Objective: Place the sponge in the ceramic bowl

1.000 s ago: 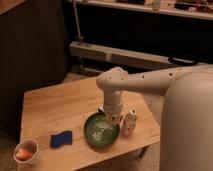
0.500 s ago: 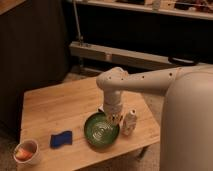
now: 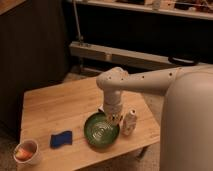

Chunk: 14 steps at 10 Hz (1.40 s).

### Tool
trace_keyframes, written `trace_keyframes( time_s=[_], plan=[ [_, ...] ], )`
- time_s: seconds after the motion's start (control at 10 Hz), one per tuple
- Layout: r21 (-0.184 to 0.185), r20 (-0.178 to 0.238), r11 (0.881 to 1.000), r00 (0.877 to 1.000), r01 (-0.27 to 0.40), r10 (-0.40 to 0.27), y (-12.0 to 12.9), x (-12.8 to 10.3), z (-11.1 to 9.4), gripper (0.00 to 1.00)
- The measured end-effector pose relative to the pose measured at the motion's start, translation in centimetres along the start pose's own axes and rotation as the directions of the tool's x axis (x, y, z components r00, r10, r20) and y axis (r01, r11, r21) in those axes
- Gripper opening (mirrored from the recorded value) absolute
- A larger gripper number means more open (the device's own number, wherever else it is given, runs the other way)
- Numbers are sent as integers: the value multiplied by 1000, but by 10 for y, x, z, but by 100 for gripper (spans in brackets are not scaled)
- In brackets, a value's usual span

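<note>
Gripper (image 3: 114, 118): fingers pressed together, nothing held between them. Pointed downward, hanging over the far rim of the ceramic bowl; contact with the rim not discernible.

Ceramic bowl (image 3: 101, 131): round, glossy green, ringed inside, dark rim. Set on the table (image 3: 55, 107) toward its front edge, right of centre. Nothing visible inside.

Sponge (image 3: 61, 139): flat, dark blue, rectangular. Lying on the table to the left of the ceramic bowl, near it but apart, close to the front edge. Well clear of the gripper.

Small pale upright item (image 3: 129, 122): possibly a bottle, too blurred to name. Standing just beside the bowl's right side, near the table's right edge.

White cup (image 3: 26, 151): orange contents, at the front left corner.

Arm (image 3: 137, 82): white, reaching in from the right, bent down at a rounded joint above the bowl.

Robot body (image 3: 192, 125): large, pale, filling the right side.
</note>
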Motion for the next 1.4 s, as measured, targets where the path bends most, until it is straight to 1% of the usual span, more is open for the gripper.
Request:
trace_keyframes(
  time_s=[0.8, 0.9, 1.0, 1.1, 1.2, 1.3, 1.4],
  plan=[
    [2, 1, 1000, 1000, 4, -4, 0, 0, 0, 2],
    [8, 12, 1000, 1000, 18, -18, 1, 0, -2, 2],
    [31, 48, 996, 995, 85, -86, 8, 1, -11, 2],
    [51, 71, 986, 984, 159, -162, 20, 2, -17, 2],
    [75, 92, 966, 963, 247, -253, 39, 2, -23, 0],
    [104, 122, 923, 917, 369, -380, 68, 2, -31, 1],
    [119, 138, 885, 875, 450, -463, 91, 2, -36, 2]
  ],
)
